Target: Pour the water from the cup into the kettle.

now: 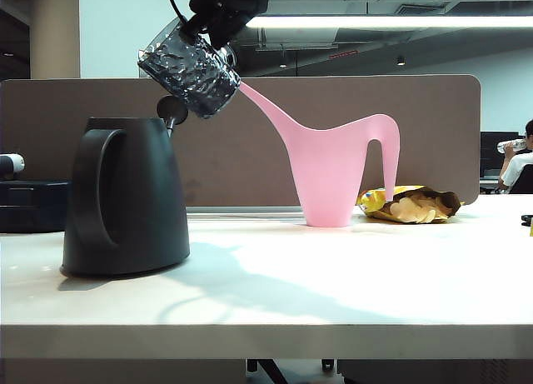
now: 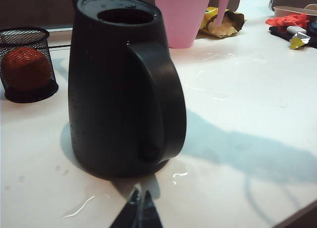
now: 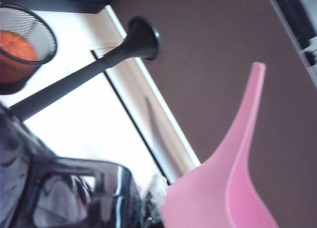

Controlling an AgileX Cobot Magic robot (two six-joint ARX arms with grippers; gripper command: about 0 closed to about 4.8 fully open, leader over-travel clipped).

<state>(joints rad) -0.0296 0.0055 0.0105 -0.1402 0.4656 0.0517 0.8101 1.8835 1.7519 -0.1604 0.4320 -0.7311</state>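
The black kettle (image 1: 125, 196) stands on the left of the table, and its top opening (image 2: 124, 15) is uncovered. A black knob on a stem (image 1: 172, 110) sticks up behind its top. My right gripper (image 1: 218, 22) comes down from above, shut on the dimpled glass cup (image 1: 193, 72). The cup hangs tilted just above and right of the kettle's top, with no stream of water showing. In the right wrist view the cup (image 3: 74, 191) fills the near corner beside my right gripper (image 3: 143, 208). My left gripper (image 2: 140, 210) hovers low over the table by the kettle's base (image 2: 124, 171), its fingers together and empty.
A pink watering can (image 1: 333, 176) stands mid-table with its spout reaching behind the cup. An open chip bag (image 1: 412, 205) lies to its right. A mesh holder with an orange object (image 2: 27, 65) sits beyond the kettle. Water streaks (image 2: 79, 208) wet the table (image 1: 350, 276).
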